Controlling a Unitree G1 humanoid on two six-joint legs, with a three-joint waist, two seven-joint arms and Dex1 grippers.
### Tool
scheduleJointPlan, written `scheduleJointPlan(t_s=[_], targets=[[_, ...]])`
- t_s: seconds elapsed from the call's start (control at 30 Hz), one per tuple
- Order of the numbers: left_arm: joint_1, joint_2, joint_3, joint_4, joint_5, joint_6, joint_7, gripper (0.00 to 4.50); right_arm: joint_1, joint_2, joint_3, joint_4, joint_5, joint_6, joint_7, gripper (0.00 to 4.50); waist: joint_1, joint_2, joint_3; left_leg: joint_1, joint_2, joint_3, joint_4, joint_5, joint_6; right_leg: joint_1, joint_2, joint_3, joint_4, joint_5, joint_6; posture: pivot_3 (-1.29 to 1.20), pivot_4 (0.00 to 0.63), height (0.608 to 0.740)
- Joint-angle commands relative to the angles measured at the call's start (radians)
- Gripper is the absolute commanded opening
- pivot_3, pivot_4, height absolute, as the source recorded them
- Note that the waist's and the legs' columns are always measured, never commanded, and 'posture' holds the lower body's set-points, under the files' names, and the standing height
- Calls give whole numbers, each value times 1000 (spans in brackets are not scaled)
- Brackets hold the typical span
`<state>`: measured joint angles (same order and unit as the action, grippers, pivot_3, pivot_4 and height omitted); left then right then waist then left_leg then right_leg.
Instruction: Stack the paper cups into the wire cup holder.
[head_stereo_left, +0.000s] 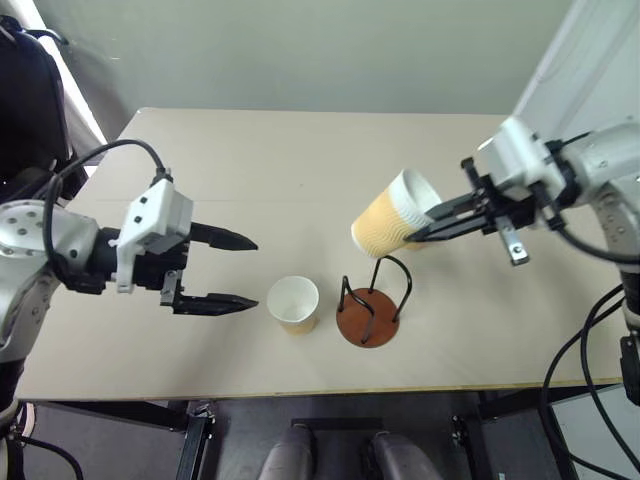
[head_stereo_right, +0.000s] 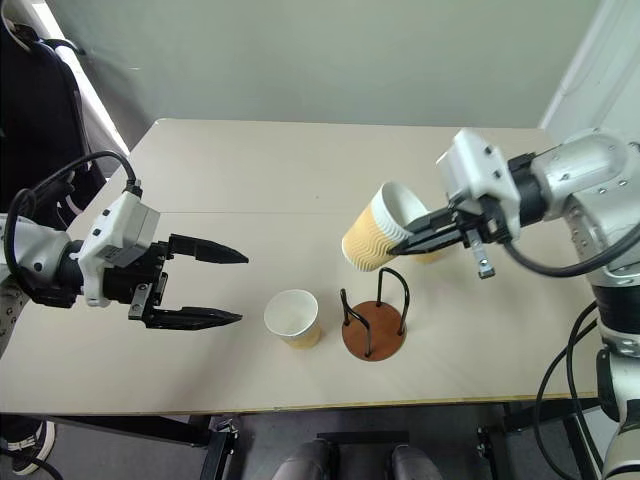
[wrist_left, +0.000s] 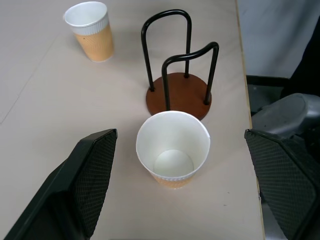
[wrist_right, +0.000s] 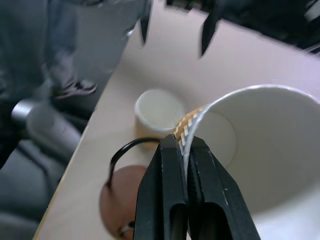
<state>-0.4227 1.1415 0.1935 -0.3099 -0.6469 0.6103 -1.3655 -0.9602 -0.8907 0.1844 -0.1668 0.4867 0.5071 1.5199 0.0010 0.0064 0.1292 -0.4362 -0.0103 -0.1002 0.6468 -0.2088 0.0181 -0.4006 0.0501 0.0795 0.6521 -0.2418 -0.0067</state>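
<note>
Cup (head_stereo_left: 393, 225) is hanging tilted in the air, its rim pinched by the right gripper (head_stereo_left: 430, 224), above the holder (head_stereo_left: 369, 316) at about twelve o'clock. Another cup (head_stereo_left: 294, 303) is standing upright just beside the holder at nine o'clock. Beyond it the left gripper (head_stereo_left: 232, 270) is hovering, fingers spread wide, holding nothing.

The paper cup (head_stereo_left: 392, 226) pinched at its rim in the right gripper (head_stereo_left: 425, 229) has a ribbed, matt tan wall (smooth white inside), while below it the wire cup holder (head_stereo_left: 371, 303) pairs glossy black wire hoops with a smooth reddish-brown disc on the matt beige table (head_stereo_left: 300, 160).
</note>
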Motion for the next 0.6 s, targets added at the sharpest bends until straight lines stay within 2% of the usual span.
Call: scheduleJointPlan(t_s=[0.03,0.57,0.6], targets=[[11,9,29,-35,-13,-7,9,4384,-1,-7,-1,-24,-5,-30,39,23,-1,0,0,0,0,0,0,0,0,0,0,0,0,0,0,0,150,740],[51,25,58,-73,-26,5,32,4384,60,2,63,-47,-94,-75,62,23,-2,0,0,2,1,1,0,5,-6,-5,1,0,12,0,-6,0,150,740],[51,25,59,-74,-27,6,33,4384,59,3,66,-43,-101,-78,63,193,-2,0,0,2,1,1,0,5,-6,-5,1,0,12,0,-6,0,150,740]])
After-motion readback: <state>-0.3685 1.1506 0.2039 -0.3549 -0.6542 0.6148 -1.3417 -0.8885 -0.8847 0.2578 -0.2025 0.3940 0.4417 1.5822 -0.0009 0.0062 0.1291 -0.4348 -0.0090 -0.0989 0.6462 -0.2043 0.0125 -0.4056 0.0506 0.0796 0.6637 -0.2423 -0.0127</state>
